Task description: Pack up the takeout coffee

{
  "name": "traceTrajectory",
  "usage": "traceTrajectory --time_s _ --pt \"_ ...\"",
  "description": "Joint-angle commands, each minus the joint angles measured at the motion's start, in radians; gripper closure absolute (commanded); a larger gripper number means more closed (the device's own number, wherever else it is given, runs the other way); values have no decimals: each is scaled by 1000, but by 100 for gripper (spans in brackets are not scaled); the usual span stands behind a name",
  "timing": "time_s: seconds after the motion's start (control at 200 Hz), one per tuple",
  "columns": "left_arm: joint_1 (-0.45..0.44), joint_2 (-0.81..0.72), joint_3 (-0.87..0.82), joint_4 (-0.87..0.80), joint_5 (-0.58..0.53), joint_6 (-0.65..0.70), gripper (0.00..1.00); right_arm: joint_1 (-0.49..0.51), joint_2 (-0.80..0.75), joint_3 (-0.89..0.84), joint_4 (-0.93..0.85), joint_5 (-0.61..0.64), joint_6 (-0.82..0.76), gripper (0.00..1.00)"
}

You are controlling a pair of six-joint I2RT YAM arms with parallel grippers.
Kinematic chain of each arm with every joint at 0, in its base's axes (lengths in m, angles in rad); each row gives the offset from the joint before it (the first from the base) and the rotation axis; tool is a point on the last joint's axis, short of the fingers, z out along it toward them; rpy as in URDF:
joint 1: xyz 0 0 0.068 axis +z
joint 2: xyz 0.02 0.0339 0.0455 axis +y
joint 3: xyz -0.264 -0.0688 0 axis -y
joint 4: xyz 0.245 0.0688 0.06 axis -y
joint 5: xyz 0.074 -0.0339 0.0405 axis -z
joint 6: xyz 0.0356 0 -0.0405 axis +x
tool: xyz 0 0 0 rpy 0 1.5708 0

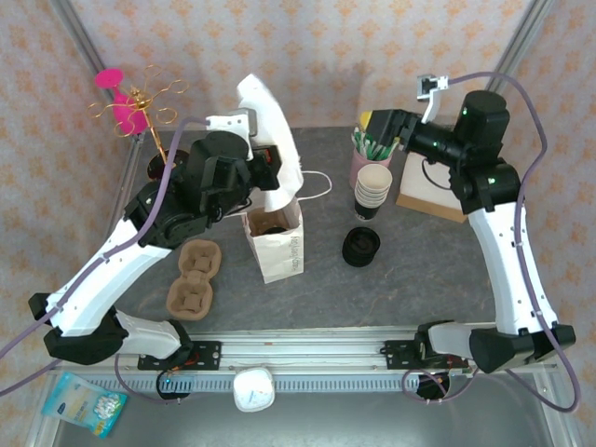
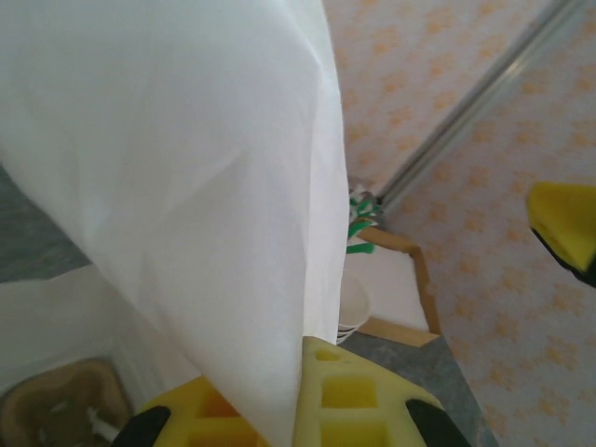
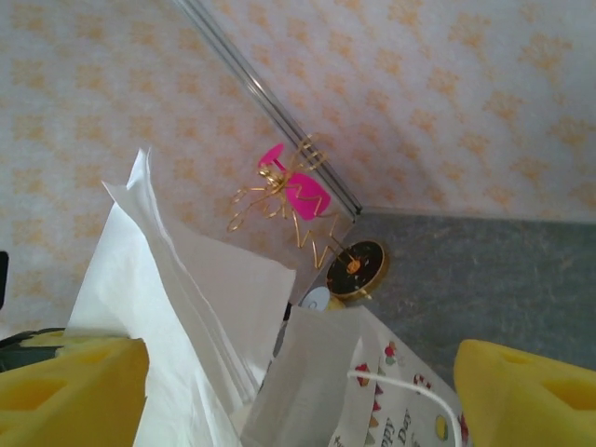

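Left wrist view, left hand [image 2: 279,410]: yellow pads pinched together on a fold of white paper [image 2: 186,186].
Right wrist view, right hand [image 3: 298,391]: pads spread wide, nothing between them.
Top view, takeout coffee [image 1: 272,223]: dark round top inside the open paper bag [image 1: 279,256] standing on the bench [image 1: 410,270], just near-side of the left hand, well apart from the right hand.

L claw [image 2: 279,410] pinches white paper [image 2: 186,186]; cup carrier [image 2: 56,410] btm-left, cup stack [image 2: 352,312] behind.
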Motion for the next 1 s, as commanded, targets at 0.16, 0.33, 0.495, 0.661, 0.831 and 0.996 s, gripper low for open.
traceTrajectory --time_s 0.16,0.33,0.495,0.661,0.831,0.996 --pt "-9 66 -25 -135 -150 -146 100 25 -93 -161 52 44 69 11" --pt "-5 73 -93 -93 -200 -109 100 25 -118 -202 68 49 61 8" --pt "21 102 -106 -154 -214 -144 100 25 -123 -218 78 44 62 7" --pt "31 107 -153 -131 -155 -129 100 25 -123 -225 93 44 64 7" --pt "37 149 -158 -189 -165 -124 100 25 -120 -232 97 40 66 7" --pt "38 157 -151 -173 -135 -111 80 25 -122 -232 101 42 69 6"
